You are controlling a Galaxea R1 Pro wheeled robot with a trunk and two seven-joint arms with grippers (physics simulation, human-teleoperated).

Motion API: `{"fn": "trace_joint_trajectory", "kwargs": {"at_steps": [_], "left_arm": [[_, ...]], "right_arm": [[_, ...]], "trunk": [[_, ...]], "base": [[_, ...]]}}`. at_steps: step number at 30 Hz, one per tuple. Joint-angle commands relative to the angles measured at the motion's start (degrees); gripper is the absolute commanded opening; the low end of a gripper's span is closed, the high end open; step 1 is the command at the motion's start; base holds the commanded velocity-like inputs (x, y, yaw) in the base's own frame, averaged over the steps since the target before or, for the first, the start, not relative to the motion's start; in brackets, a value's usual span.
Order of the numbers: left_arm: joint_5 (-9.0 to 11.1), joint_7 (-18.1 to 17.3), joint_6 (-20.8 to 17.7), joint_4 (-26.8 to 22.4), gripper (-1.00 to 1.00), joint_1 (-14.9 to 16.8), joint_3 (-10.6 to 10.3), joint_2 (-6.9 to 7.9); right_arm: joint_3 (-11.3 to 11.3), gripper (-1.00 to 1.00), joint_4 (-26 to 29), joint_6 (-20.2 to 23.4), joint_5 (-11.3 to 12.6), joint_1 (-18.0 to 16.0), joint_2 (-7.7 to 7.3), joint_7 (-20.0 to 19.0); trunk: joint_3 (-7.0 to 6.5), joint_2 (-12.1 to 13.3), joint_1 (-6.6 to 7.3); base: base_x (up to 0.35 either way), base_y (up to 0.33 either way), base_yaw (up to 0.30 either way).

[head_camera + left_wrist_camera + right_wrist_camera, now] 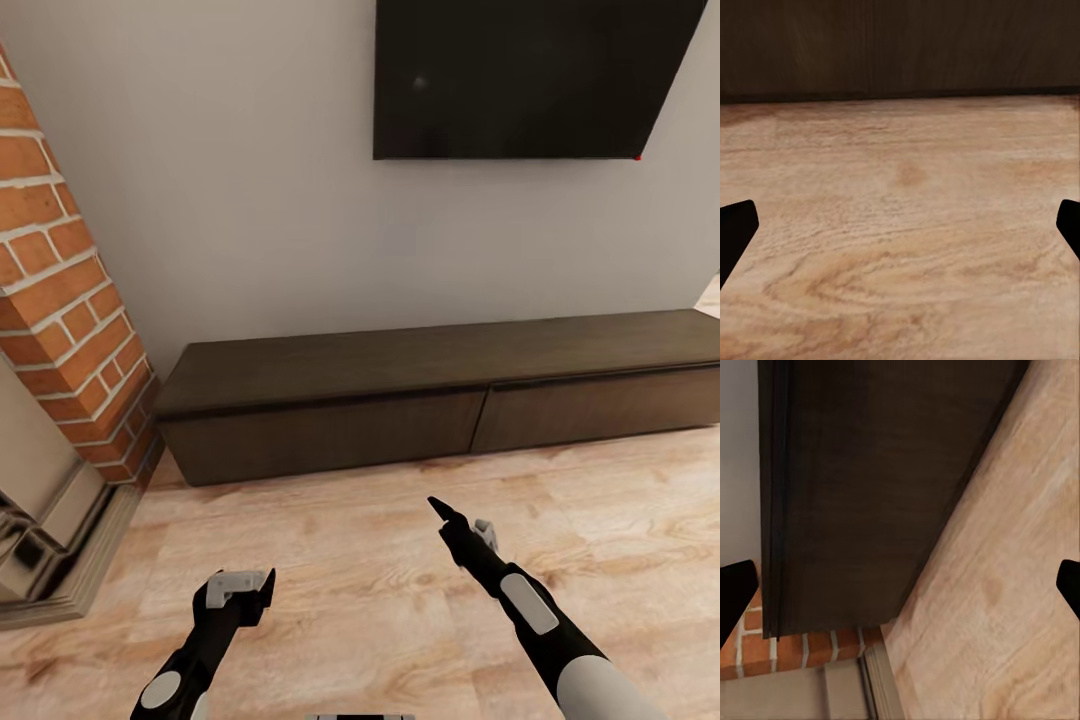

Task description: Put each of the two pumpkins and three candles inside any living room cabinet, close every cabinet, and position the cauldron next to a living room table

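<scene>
the cabinet [400, 400] looks like dark brown wood with a matt finish and faint grain on its fronts. the floor [400, 600] is light wood planking, smooth, with clear grain and a soft sheen. the column [70, 290] is rough orange brick with pale mortar lines. the tv [530, 70] is black and glossy. the wall [250, 200] is smooth, matt and pale. the fireplace trim [50, 540] looks like matt, beige moulding.
</scene>
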State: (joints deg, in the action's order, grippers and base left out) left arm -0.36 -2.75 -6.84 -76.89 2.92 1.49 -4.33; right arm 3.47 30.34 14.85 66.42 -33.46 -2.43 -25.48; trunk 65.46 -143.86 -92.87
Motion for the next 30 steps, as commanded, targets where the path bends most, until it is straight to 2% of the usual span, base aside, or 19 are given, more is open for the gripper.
{"fn": "trace_joint_trajectory", "kwargs": {"at_steps": [1, 4, 7, 13, 16, 18, 30], "left_arm": [[0.01, -0.29, -0.3, 0.04, 1.0, -0.03, 0.15, -0.06], [0.12, -0.32, -0.28, 0.12, 1.0, -0.13, 0.13, -0.06], [0.12, -0.32, -0.23, 0.36, 1.0, -0.17, 0.1, -0.06], [0.16, -0.34, -0.21, 0.55, 1.0, -0.19, 0.11, -0.06], [0.18, -0.4, -0.25, 0.57, 1.0, -0.19, 0.16, -0.06], [0.18, -0.45, -0.26, 0.54, 1.0, -0.19, 0.17, -0.06], [0.19, -0.43, -0.23, 0.39, 1.0, -0.19, 0.1, -0.06]], "right_arm": [[0.3, 1.0, -0.01, 0.16, 0.8, -0.03, -0.06, -0.12], [0.36, 1.0, 0.0, 0.27, 2.99, -0.03, -0.06, -0.25], [0.43, 1.0, 0.02, 1.1, 6.74, -0.03, -0.13, -0.09], [0.4, 1.0, -0.07, 2.24, 9.46, -0.03, 0.04, -0.03], [0.38, 1.0, -0.05, 2.63, 12.5, -0.03, 0.07, -0.31], [0.43, 1.0, -0.03, 2.84, 13.62, -0.03, 0.06, -0.36], [0.54, 1.0, 0.06, 2.4, 14.77, 0.06, 0.07, -0.46]], "trunk": [[0.05, -0.02, -0.02], [0.05, -0.02, -0.02], [0.05, -0.02, -0.02], [0.05, -0.02, -0.02], [0.05, -0.02, -0.02], [0.05, -0.02, -0.02], [0.05, -0.02, -0.02]], "base": [[0.326, 0.0, 0.0], [0.326, 0.0, 0.0], [0.326, 0.0, 0.0], [0.326, 0.0, 0.0], [0.324, 0.008, 0.0], [0.302, 0.079, 0.0], [0.22, 0.194, 0.0]]}}
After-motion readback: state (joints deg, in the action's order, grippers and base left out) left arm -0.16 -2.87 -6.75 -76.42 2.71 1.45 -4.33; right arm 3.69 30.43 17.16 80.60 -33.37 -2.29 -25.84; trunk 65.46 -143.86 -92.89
